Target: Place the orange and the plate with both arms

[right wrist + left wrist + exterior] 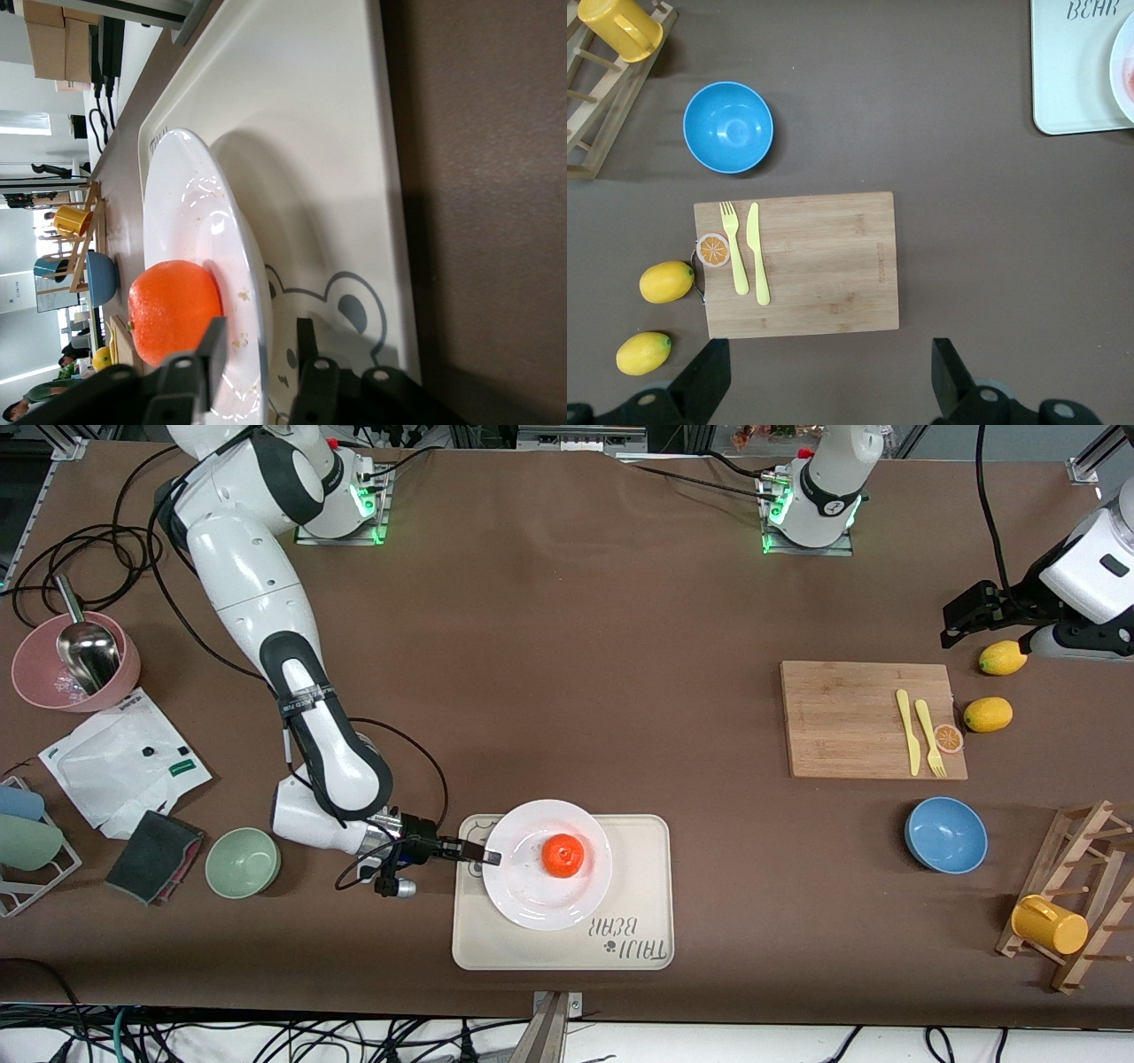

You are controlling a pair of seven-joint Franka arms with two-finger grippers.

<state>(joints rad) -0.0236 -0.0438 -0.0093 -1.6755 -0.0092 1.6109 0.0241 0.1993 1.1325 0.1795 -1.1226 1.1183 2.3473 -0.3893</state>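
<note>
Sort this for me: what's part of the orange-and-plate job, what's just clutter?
Job:
orange, on the plate
plate, on the cream tray
right gripper, fingers astride the plate's rim
left gripper, open, waiting over the table at its own end

Clutter:
cutting board with fork and knife
two lemons
blue bowl
green bowl
pink bowl

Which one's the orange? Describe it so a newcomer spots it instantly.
Start at the cream tray printed with a bear, near the front camera's edge of the table. A white plate rests on it, and the orange sits on that plate, by the right end effector at the rim. It is round and reddish-orange, unlike the yellow oval lemons by the cutting board.
</note>
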